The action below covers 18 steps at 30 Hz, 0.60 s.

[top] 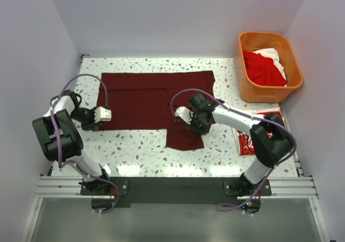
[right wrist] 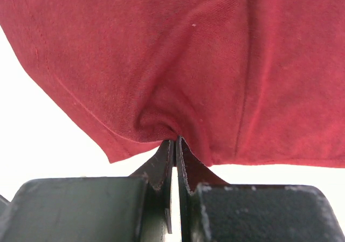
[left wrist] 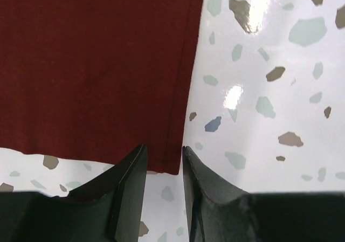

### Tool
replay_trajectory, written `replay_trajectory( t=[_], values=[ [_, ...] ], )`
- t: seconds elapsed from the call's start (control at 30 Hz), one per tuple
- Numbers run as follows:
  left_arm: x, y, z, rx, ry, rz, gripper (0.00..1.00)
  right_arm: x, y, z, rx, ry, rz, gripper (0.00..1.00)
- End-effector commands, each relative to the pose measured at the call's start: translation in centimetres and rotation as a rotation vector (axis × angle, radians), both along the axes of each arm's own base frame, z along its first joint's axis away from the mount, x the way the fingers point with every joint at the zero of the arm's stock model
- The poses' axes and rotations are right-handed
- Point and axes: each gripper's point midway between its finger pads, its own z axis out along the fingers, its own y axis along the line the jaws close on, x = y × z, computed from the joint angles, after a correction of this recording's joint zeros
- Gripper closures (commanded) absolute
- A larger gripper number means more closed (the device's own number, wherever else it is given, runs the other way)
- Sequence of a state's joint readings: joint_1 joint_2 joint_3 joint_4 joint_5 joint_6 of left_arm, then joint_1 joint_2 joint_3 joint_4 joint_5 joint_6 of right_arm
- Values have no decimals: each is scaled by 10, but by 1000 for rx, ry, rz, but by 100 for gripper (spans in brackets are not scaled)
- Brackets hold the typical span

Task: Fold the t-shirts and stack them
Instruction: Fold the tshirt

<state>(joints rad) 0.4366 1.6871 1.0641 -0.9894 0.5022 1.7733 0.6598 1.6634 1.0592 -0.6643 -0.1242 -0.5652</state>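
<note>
A dark maroon t-shirt (top: 145,99) lies spread flat on the speckled table (top: 135,147), with one flap hanging toward the near side at the centre. My left gripper (top: 108,114) is open at the shirt's near left corner. In the left wrist view the jaws (left wrist: 163,150) straddle the corner's hem (left wrist: 175,118) without closing on it. My right gripper (top: 198,121) is shut on a bunched pinch of the maroon shirt (right wrist: 178,59), seen at the fingertips (right wrist: 176,141) in the right wrist view.
An orange basket (top: 242,64) at the back right holds a red shirt (top: 262,69) and a white one (top: 272,53). A red shirt with white print (top: 248,142) lies at the right edge, partly under my right arm. Walls close in on three sides.
</note>
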Motion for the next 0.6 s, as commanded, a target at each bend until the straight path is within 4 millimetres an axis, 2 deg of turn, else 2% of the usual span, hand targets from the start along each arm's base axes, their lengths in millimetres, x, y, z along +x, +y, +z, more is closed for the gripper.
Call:
replay_trajectory(
  t=[0.0,0.43,0.57],
  values=[
    [-2,11,0,55,5,-86,62,1,5,10,33,21,8,100],
    [-12,19,-26,95,70,-97,63,1,-3,15,40,29,11,100],
    [-11,20,-29,109,60,-97,72,-2,-4,17,44,32,27,100]
  ],
)
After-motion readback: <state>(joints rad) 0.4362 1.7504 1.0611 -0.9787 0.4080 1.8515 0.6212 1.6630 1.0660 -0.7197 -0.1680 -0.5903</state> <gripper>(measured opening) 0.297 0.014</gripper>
